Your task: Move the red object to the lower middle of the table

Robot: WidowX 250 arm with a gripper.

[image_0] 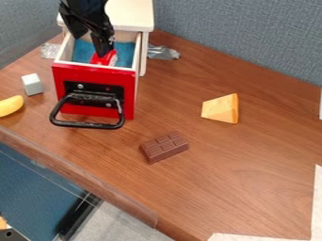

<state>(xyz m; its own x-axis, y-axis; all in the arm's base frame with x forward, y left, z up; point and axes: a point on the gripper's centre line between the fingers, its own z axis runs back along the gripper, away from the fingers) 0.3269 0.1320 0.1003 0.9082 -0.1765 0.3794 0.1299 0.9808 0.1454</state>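
Observation:
Inside the open drawer, the red object (pixel 104 58) lies or is held near the front wall, with a whitish patch on its right side. The black gripper (pixel 101 47) hangs down into the drawer from the upper left, its lower end right at the red object and covering part of it. The brown wooden table (pixel 264 164) stretches to the right and below.
The red-fronted drawer (pixel 94 77) has a black handle (pixel 88 124) jutting forward. A chocolate bar (pixel 164 147) and cheese wedge (pixel 221 108) lie to its right; a pale cube (pixel 32 84) and banana (pixel 11 105) to its left. Crumpled foil (pixel 162 52) sits behind.

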